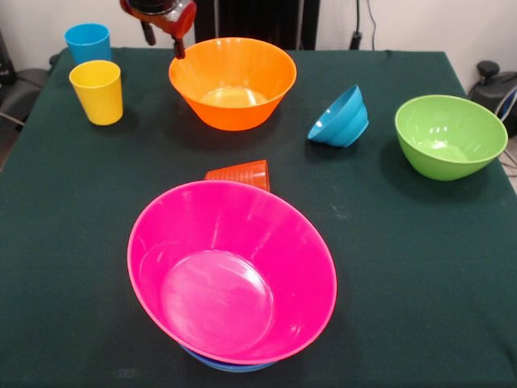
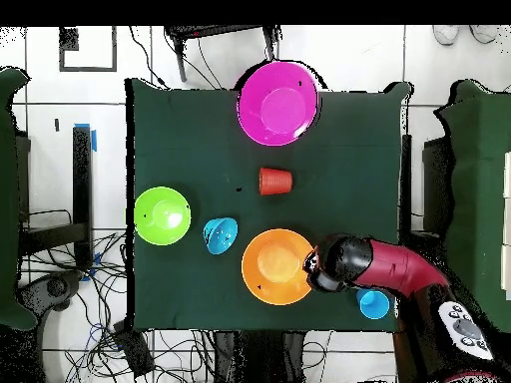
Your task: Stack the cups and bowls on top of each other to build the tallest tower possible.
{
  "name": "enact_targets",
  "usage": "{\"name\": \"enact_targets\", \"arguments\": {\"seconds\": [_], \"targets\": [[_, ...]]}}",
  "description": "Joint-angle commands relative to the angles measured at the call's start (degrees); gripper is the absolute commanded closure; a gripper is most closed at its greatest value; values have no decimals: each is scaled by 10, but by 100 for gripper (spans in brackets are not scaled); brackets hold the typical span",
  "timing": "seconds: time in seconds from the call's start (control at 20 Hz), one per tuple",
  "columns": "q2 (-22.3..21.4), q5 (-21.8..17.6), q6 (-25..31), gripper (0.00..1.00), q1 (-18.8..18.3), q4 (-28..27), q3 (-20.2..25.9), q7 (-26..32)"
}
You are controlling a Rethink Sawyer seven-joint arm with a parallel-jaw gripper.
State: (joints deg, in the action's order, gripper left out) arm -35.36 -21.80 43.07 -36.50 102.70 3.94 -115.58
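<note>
Bowls and cups lay scattered on the green bench [image 1: 452,267]; the orange bowl [image 1: 232,81] sat upright at the far side, with the jaws [image 1: 177,50] hanging at its rim on the side toward the yellow cup [image 1: 97,91] and blue cup [image 1: 87,42]. They were open. The pink bowl [image 1: 232,275], nested over a blue bowl [image 1: 230,365], stood well apart at the near edge. No writing or brand was readable.
</note>
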Motion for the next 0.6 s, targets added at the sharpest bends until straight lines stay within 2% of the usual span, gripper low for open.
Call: {"name": "enact_targets", "arguments": {"seconds": [0.05, 0.25, 0.45, 0.6], "targets": [[9, -55, 51, 0, 2, -63, 64, 136], [25, -66, 35, 0, 8, -71, 63, 111], [34, -77, -6, 0, -1, -65, 73, 106], [52, -68, 0, 0, -11, -67, 77, 100]]}}
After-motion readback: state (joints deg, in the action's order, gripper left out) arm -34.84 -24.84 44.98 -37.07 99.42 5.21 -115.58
